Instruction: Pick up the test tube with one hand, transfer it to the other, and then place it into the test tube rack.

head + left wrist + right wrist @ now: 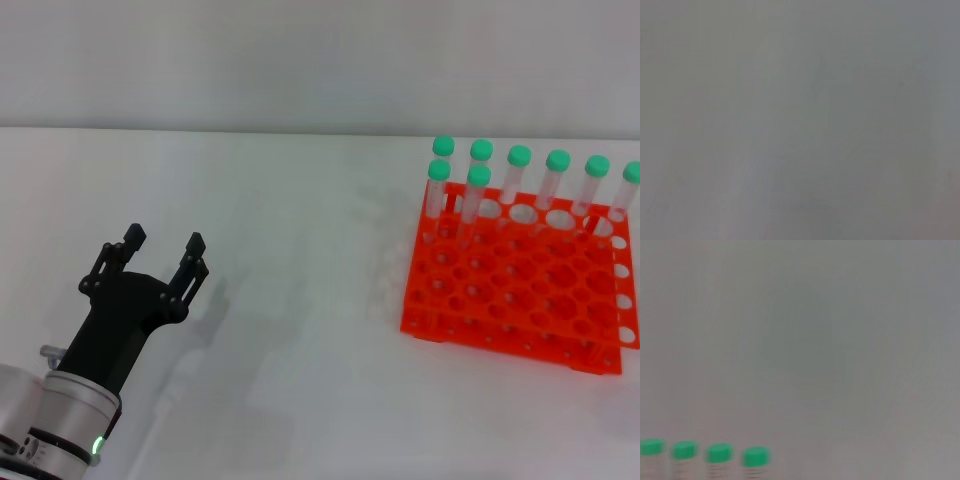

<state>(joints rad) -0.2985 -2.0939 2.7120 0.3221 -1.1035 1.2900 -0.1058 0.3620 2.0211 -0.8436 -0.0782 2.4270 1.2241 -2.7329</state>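
While its jaws stand open and empty, the left gripper (pixel 163 243) hovers lower left over the white table (pixel 300 300). Eight green-capped tubes (pixel 478 195) stand in the orange rack (pixel 515 290) at right; no writing is legible. Only the right wrist view shows four caps (pixel 720 452) close.

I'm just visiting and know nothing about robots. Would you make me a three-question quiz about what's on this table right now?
1. True or false: the left gripper holds a tube.
2. How many green-capped tubes stand in the orange rack?
3. Where in the rack do the tubes stand? A) near edge B) far side C) every hole

Key:
1. False. Its fingers are spread and empty, over the bare white table.
2. Eight: six in the back row, two just in front at the rack's left end, such as this one.
3. B.
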